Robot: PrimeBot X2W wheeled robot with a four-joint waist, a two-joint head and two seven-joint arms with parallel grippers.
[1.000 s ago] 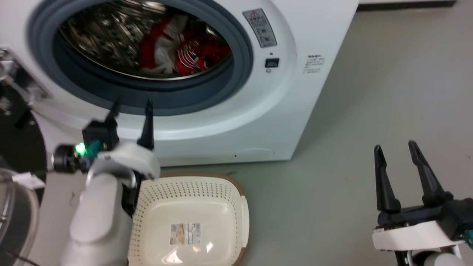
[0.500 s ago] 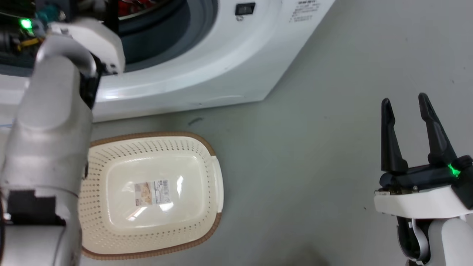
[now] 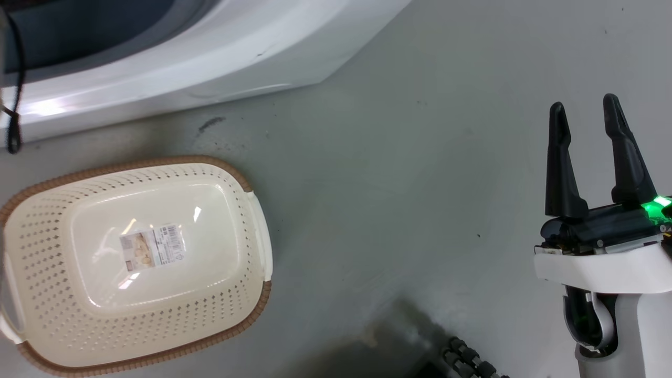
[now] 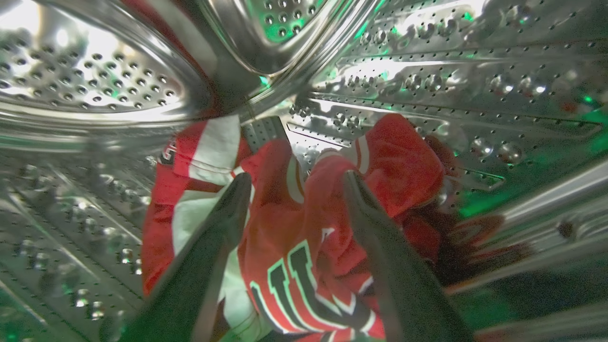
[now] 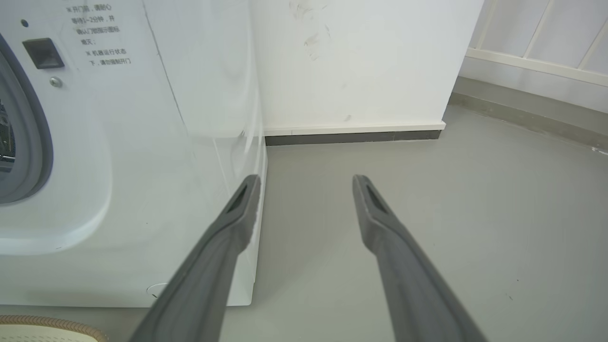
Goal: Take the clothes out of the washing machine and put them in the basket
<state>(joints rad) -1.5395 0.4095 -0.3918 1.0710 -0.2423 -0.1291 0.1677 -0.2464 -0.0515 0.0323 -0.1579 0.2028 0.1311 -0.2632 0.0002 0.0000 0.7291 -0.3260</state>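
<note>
While my left gripper [image 4: 295,183] sits inside the perforated steel drum [image 4: 418,71], its two fingers stand wide apart and grip nothing. The clothes [image 4: 304,213] lie heaped at the centre of the left wrist view, behind my fingertips; I cannot tell whether the tips touch the fabric. Low in that frame the red cloth carries bold dark lettering [image 4: 304,289] edged in white, folded so that I can make out no word.

At the upper left of the right wrist view, the washing machine [image 5: 142,142] bears a few lines of small Chinese print [image 5: 97,33] that I cannot read with certainty, beside a dark square button [image 5: 42,53].

The basket [image 3: 236,220] lies at the lower left of the head view, on the grey floor [image 3: 394,184] near the washer's foot. The paper label [image 3: 152,247] on its bottom has print too small to read.

My right gripper [image 3: 584,105] is at the right edge of the head view, fingers parted and empty. Past them in the right wrist view are a white wall [image 5: 356,61] and a dark skirting strip [image 5: 351,137].
</note>
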